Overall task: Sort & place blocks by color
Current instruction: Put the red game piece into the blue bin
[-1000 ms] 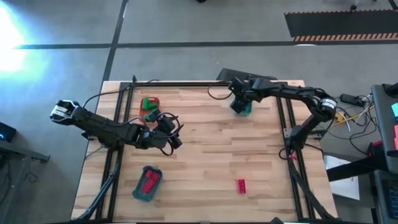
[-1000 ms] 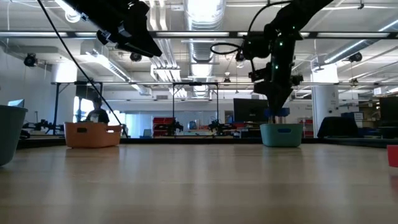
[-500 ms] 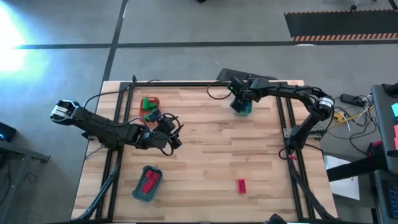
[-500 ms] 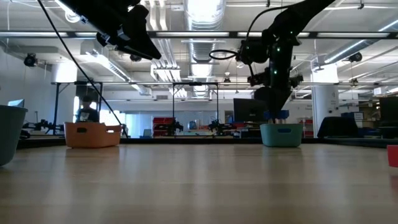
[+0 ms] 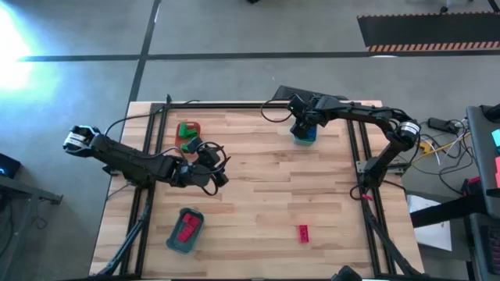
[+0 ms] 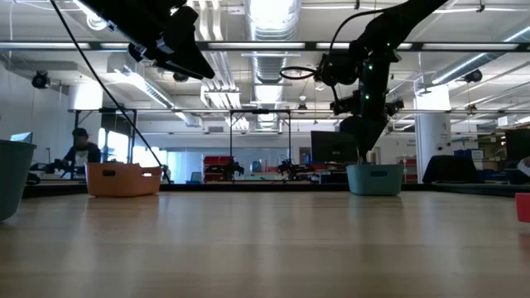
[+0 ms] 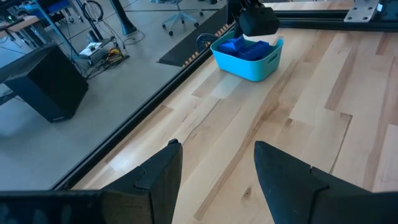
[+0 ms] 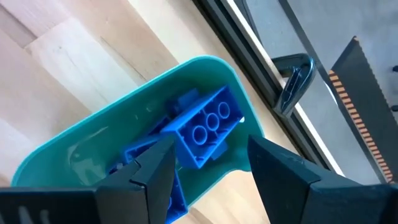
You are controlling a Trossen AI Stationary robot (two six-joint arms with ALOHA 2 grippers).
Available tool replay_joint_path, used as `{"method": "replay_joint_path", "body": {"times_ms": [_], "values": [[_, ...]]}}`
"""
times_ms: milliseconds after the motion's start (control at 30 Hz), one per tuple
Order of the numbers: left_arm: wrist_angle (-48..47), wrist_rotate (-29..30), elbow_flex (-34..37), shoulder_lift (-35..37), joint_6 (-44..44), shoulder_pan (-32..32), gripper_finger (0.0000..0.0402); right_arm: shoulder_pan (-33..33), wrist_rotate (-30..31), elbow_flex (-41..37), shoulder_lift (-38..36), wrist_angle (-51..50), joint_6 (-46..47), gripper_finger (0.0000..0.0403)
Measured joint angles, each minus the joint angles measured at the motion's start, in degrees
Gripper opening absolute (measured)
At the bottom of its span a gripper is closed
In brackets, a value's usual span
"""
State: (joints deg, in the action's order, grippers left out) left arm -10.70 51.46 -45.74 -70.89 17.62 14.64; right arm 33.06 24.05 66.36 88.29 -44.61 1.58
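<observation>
Blue studded plastic bricks [image 8: 202,132] lie heaped in the teal oblong tray [image 8: 81,154] at the far right of the wooden tabletop [image 5: 273,187], directly beneath the right claw [image 8: 208,163], whose fingers stand apart and empty. The left claw [image 7: 214,165], fingers also spread with nothing between them, hangs above the tabletop's left side. A lone red brick [image 5: 302,231] sits near the front edge.

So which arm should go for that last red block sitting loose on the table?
Probably the right. Its gripper is empty with jaws open, and the loose red block is on its side. The right gripper hangs over the far teal tray.
</observation>
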Motion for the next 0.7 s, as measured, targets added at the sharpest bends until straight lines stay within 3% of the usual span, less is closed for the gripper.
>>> {"method": "replay_joint_path", "body": {"times_ms": [133,367,500,700], "values": [[-0.1,0.0,0.0,0.0,0.0,0.0,0.0183,-0.2,-0.7,1.2,-0.3,-0.3,1.4,0.0188],[-0.3,0.0,0.2,0.0,1.4,0.3,0.0183,-5.4,-13.2,6.5,-2.8,-7.1,12.1,0.0175],[-0.2,0.0,0.1,0.0,1.3,0.3,0.0183,-12.7,-14.7,8.9,-4.2,-11.6,25.5,0.0166],[-0.2,0.0,0.1,0.0,1.3,0.4,0.0183,-28.0,-20.5,9.3,-5.3,-12.1,36.6,0.0152]]}}
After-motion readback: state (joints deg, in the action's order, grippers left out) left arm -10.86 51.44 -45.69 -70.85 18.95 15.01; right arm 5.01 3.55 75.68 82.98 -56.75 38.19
